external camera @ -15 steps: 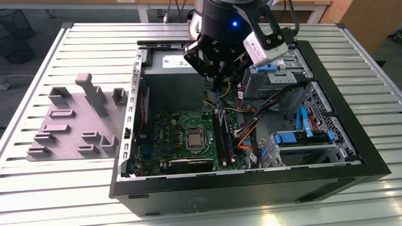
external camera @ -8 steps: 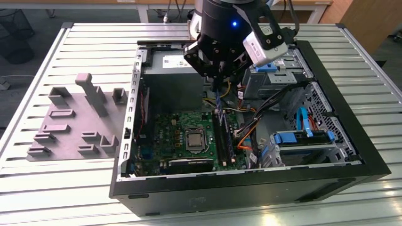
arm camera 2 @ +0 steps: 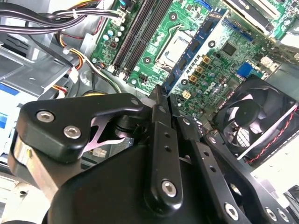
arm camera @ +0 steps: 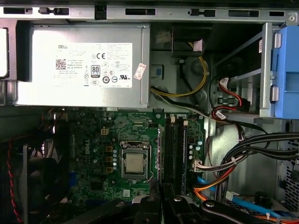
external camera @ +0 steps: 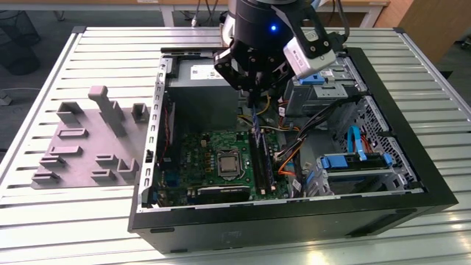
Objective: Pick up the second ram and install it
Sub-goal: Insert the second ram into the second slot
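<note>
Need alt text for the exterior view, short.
A robot arm's gripper holds a thin memory stick upright over the motherboard of an open computer case. A grey fixture plate lies at the exterior view's left.

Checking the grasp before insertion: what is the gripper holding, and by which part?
The gripper is shut on the second ram, pinching it at its upper end; the rest of the stick projects toward the motherboard.
</note>
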Available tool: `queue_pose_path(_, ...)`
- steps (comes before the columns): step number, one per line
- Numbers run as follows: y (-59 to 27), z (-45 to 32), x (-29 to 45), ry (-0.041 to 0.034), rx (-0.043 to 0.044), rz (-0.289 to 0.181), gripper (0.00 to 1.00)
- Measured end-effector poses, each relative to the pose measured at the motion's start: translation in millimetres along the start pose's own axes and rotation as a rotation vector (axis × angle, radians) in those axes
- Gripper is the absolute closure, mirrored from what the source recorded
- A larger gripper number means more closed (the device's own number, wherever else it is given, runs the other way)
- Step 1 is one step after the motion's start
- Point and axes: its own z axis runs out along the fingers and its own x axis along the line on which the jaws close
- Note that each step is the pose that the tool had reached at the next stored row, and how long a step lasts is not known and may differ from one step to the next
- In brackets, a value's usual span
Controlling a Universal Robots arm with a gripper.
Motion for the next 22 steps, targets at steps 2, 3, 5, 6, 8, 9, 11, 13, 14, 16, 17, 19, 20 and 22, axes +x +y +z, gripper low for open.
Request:
queue_pose_path(2,0.0,0.0,0.3,0.0,0.0,0.0,0.86)
queue_pose_path(3,0.0,0.0,0.4,0.0,0.0,0.0,0.86)
queue_pose_path(5,0.0,0.0,0.6,0.0,0.0,0.0,0.86)
queue_pose_path(6,0.0,0.3,0.6,0.0,0.0,0.0,0.86)
queue_pose_path(8,0.0,2.0,-1.4,-0.0001,-0.0001,0.0,0.86)
queue_pose_path(9,0.1,3.0,-3.1,0.0003,0.0,0.0,0.86)
queue_pose_path(11,0.2,5.5,-6.5,0.0005,0.0,0.0,0.86)
queue_pose_path(13,0.2,8.9,-7.7,0.0006,0.0001,0.0,0.86)
queue_pose_path(14,0.2,10.8,-7.7,0.0006,-0.0001,0.001,0.86)
queue_pose_path(16,0.1,14.5,-7.8,0.001,0.0,-0.002,0.86)
queue_pose_path(17,0.0,16.3,-7.9,0.0009,0.0001,-0.008,0.86)
queue_pose_path(19,0.1,19.8,-8.0,0.0004,0.0006,-0.027,0.86)
queue_pose_path(20,0.0,21.6,-8.0,0.0003,0.0007,-0.03,0.86)
queue_pose_path(22,-0.8,25.4,-8.1,0.0003,0.0007,-0.029,0.86)
